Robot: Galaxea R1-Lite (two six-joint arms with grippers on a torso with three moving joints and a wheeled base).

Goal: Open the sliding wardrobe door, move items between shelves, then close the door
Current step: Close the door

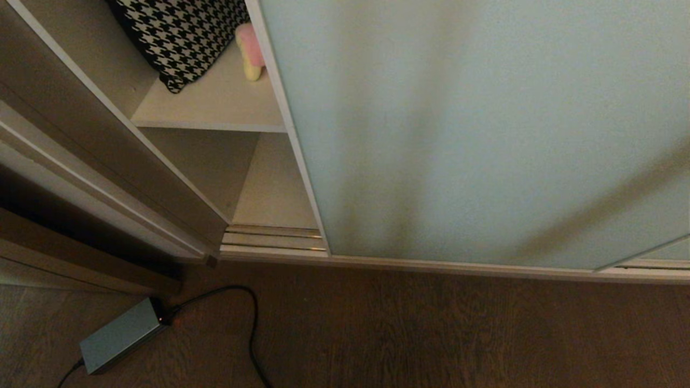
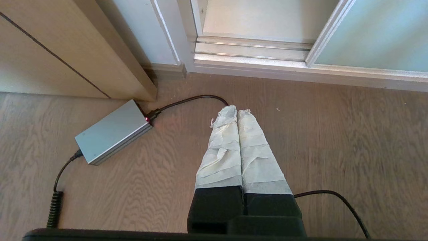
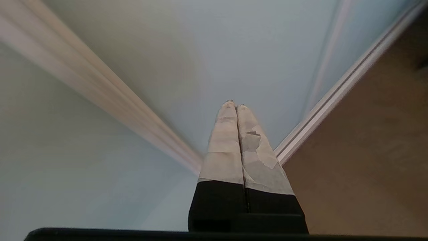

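Observation:
The sliding wardrobe door (image 1: 485, 134) of frosted pale blue-green glass fills most of the head view and leaves a narrow gap at its left. In that gap I see the upper shelf (image 1: 215, 108) and a lower shelf (image 1: 275, 188). A pale yellow and pink plush item (image 1: 250, 54) lies on the upper shelf, right by the door's edge. My right gripper (image 3: 234, 104) is shut and empty, pointing at the frosted door (image 3: 234, 50) near its frame. My left gripper (image 2: 236, 109) is shut and empty, hanging over the wood floor.
A black-and-white houndstooth cushion (image 1: 178, 37) lies on the upper shelf. On the floor are a grey power adapter (image 1: 118, 334) (image 2: 112, 132) and its black cable (image 1: 250, 323). The door's metal track (image 1: 275, 237) runs along the wardrobe base. A wooden panel (image 2: 67, 50) stands at the left.

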